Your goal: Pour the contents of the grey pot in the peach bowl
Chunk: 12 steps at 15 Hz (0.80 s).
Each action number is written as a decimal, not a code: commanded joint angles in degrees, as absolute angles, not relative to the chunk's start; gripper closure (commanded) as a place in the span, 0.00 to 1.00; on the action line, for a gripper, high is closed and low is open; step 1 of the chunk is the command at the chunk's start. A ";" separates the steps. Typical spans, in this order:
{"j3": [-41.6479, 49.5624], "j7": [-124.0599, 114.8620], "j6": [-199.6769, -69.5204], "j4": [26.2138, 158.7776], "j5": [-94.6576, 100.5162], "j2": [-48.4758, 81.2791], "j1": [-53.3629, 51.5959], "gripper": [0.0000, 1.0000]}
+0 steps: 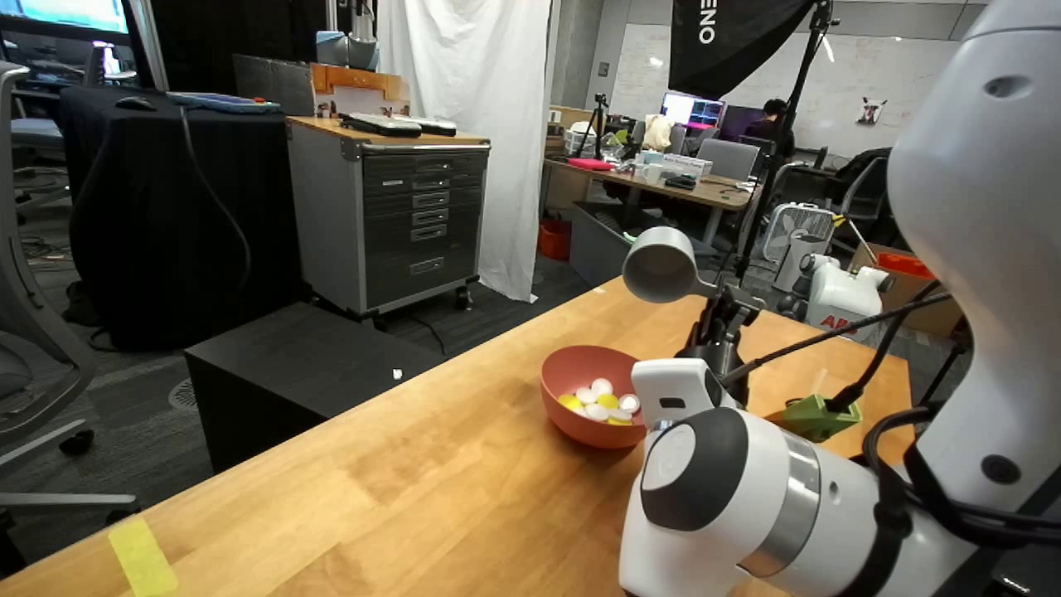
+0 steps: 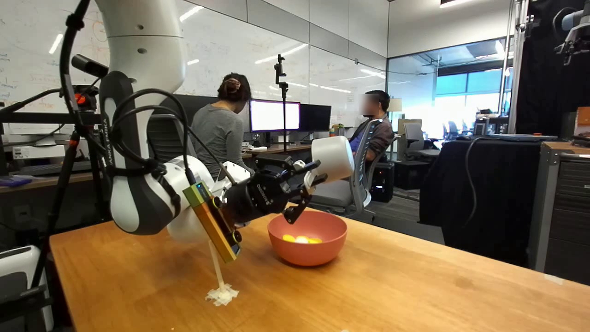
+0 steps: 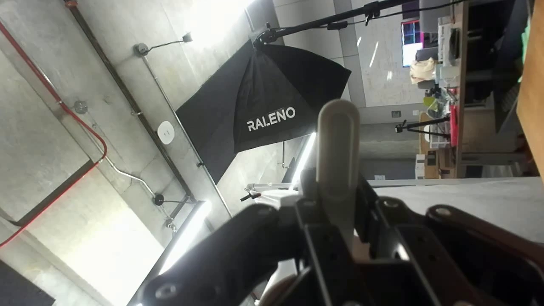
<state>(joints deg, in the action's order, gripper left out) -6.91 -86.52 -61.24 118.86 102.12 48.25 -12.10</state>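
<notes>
Robotiq gripper (image 2: pixel 320 170) is holding the grey pot (image 2: pixel 333 158) by its handle (image 3: pixel 338 144), jaws pressed tight on it; pot is hanging tipped over, mouth facing sideways, higher than the peach bowl (image 2: pixel 307 252) (can't tell if directly over); bowl is sitting on wooden table (image 2: pixel 405 286) nr the Franka arm (image 1: pixel 845 497), w/ white & yellow lumps (image 1: pixel 608 401) lying inside

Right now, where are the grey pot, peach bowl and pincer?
Grey pot (image 2: pixel 333 159): in an exterior view, on its outer wall.
Peach bowl (image 2: pixel 308 252): in an exterior view, on its outer wall.
Pincer (image 3: pixel 338 189): in the wrist view, midway between its fingertips.
</notes>
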 commanded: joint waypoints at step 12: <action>-9.95 -84.25 -70.25 124.89 101.59 36.80 -6.45 0.92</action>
<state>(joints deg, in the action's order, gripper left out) -8.24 -86.16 -65.69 120.55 102.05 43.25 -9.20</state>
